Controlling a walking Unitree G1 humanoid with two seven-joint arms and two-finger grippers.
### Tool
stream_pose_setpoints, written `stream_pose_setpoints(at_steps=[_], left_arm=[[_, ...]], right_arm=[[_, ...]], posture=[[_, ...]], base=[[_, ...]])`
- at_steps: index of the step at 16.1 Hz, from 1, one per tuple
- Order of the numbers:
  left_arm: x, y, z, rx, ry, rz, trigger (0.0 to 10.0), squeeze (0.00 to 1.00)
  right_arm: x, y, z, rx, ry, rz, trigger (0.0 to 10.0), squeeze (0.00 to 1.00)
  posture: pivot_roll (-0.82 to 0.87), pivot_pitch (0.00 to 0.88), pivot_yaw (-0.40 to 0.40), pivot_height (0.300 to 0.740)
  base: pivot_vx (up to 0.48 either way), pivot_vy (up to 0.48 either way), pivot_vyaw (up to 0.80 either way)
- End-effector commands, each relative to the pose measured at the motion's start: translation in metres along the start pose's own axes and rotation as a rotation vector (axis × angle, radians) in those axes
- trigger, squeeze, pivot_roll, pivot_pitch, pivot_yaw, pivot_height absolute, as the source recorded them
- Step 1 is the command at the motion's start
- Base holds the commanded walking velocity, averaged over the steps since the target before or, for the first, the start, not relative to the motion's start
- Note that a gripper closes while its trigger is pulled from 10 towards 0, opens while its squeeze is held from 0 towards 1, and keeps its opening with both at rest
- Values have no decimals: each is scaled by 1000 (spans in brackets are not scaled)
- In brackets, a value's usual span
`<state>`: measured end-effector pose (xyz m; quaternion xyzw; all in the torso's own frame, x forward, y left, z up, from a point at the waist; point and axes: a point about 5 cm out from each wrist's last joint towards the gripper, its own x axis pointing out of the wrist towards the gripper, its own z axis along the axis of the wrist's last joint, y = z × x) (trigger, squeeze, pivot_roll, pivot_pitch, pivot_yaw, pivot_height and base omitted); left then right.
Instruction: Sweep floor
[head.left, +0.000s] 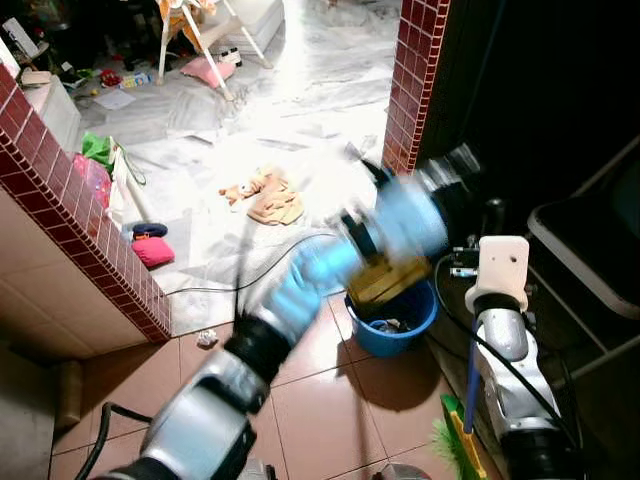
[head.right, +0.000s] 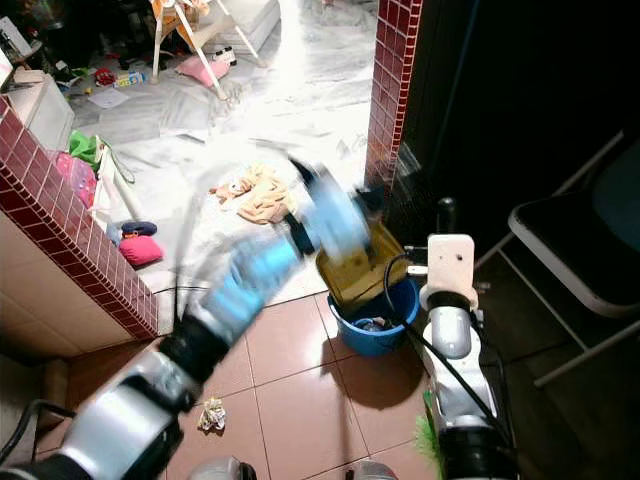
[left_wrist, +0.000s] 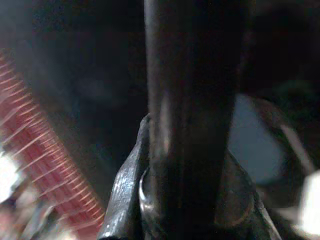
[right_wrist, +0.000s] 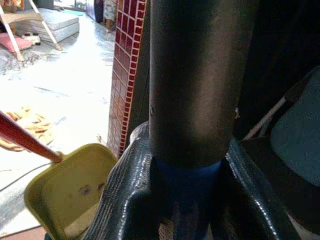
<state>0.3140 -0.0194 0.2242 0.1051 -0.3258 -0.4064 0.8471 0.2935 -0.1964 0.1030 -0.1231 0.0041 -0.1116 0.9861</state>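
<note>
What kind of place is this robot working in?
Most likely a lived-in home, at the doorway between a tiled room and a marble-floored one. A rag and cushions lie on the floor, a folding chair stands by, and a blue bucket sits on the tiles.

1. Terracotta tile floor (head.left: 320, 400) underfoot, giving way to pale marble floor (head.left: 300, 110) past the red brick pillar (head.left: 415, 80).
2. Blue bucket (head.left: 395, 320) sits on the tiles near the pillar.
3. Crumpled scrap (head.right: 211, 414) lies on the tiles.
4. Tan cloth (head.left: 265, 197) sprawls on the marble, a black cable (head.left: 250, 275) beside it.
5. Pink cushion (head.left: 152, 251) rests by the low brick wall (head.left: 70, 210).
</note>
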Motion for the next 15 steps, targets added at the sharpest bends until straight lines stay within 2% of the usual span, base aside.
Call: stream_pose_setpoints(at_steps=[1, 3, 4, 5, 6, 7, 8, 11, 12, 15], left_arm=[[12, 36, 24, -42, -74, 177, 10000, 0], [15, 55, 34, -76, -99, 261, 10000, 0], [16, 69, 43, -95, -127, 316, 10000, 0], [18, 88, 53, -159, -149, 408, 10000, 0], [17, 102, 56, -222, -154, 476, 10000, 0], [16, 108, 57, -229, -152, 497, 10000, 0], [11, 120, 57, -244, -139, 539, 10000, 0], [3, 131, 60, -228, -123, 577, 10000, 0], [-3, 139, 66, -178, -118, 597, 10000, 0], [-8, 149, 79, -104, -106, 624, 10000, 0]], right_arm=[[10, 4, 14, 15, -57, 12, 10000, 0], [16, 8, 18, 18, -68, 27, 10000, 0], [21, 12, 21, 22, -77, 40, 10000, 0], [27, 18, 24, 26, -86, 56, 10000, 0], [30, 22, 25, 30, -88, 70, 10000, 0], [31, 25, 26, 34, -89, 78, 10000, 0], [35, 32, 28, 39, -94, 97, 10000, 0], [39, 41, 31, 48, -97, 124, 10000, 0], [42, 47, 32, 52, -102, 147, 10000, 0], [47, 54, 32, 57, -97, 195, 10000, 0]], posture=[[-72, 0, 36, 740], [-58, 0, 22, 740], [-52, 0, 16, 740], [-37, 0, 5, 740], [-29, 0, -2, 740], [-24, 0, -6, 740], [-20, 0, -11, 740], [-7, 0, -20, 740], [9, 0, -29, 740], [48, 0, -44, 740]], base=[[0, 0, 0], [0, 0, 0], [0, 0, 0], [0, 0, 0], [0, 0, 0], [0, 0, 0], [0, 0, 0], [0, 0, 0], [0, 0, 0], [0, 0, 0]])
